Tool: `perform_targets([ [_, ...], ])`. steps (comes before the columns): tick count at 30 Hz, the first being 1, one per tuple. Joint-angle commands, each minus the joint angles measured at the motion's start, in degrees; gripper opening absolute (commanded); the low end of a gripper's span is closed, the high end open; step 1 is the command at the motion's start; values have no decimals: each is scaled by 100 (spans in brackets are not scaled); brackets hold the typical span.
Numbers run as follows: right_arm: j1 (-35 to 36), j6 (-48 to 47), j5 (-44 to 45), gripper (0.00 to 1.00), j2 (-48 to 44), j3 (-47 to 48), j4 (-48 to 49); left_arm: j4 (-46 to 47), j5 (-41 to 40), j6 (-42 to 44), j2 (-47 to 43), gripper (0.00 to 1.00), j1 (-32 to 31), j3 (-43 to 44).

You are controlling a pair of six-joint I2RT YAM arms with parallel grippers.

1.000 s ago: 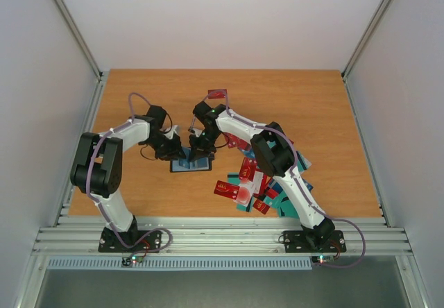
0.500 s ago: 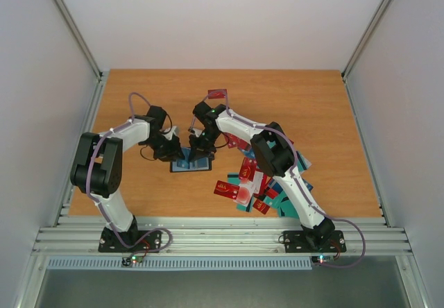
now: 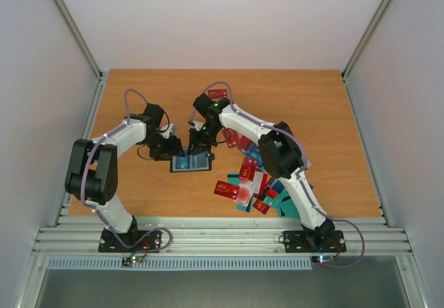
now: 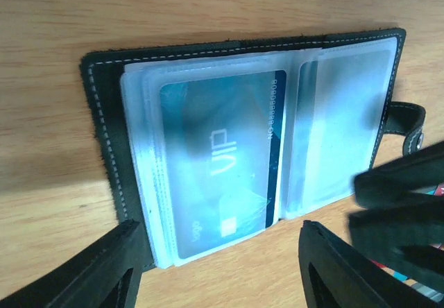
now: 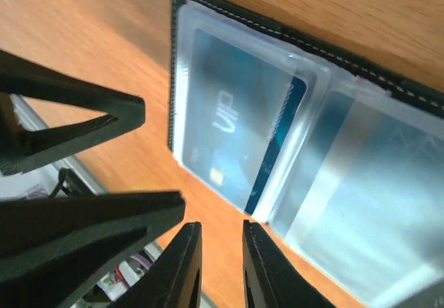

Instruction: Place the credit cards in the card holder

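The card holder (image 3: 191, 163) lies open on the table, black with clear inner sleeves. A blue credit card (image 4: 222, 173) marked VIP sits inside the left sleeve (image 5: 229, 131). My left gripper (image 4: 218, 270) hovers open at the holder's near edge (image 4: 104, 148) with nothing between its fingers. My right gripper (image 5: 220, 256) stands just off the holder's spine, jaws a narrow gap apart over bare wood and empty. In the top view the left gripper (image 3: 173, 148) is at the holder's left and the right gripper (image 3: 199, 147) just behind it. More credit cards (image 3: 253, 183), red and teal, lie in a loose pile to the right.
A few red cards (image 3: 240, 140) lie partly hidden behind the right forearm. The right gripper's dark fingers (image 4: 402, 204) cross the right side of the left wrist view. The holder's strap tab (image 4: 409, 124) sticks out at its right end. White walls enclose the table.
Both grippers have opened, the left one widely and the right one a little, and both have drawn back from the holder. The blue card now lies in the sleeve, free of both.
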Motion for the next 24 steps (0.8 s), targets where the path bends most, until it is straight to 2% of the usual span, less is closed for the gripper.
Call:
perform_targets([
  [1, -70, -247, 408, 22, -616, -125, -293, -118, -237, 113, -259, 65, 164, 43],
  [5, -157, -331, 806, 29, -869, -498, -341, -64, -276, 179, -155, 70, 270, -30],
  [11, -237, -364, 1010, 30, -777, -802, -345, 115, -195, 213, 127, 72, 300, -129],
  [24, -284, -465, 1228, 22, -210, -961, -310, 315, 126, 247, 537, 67, 301, -169],
])
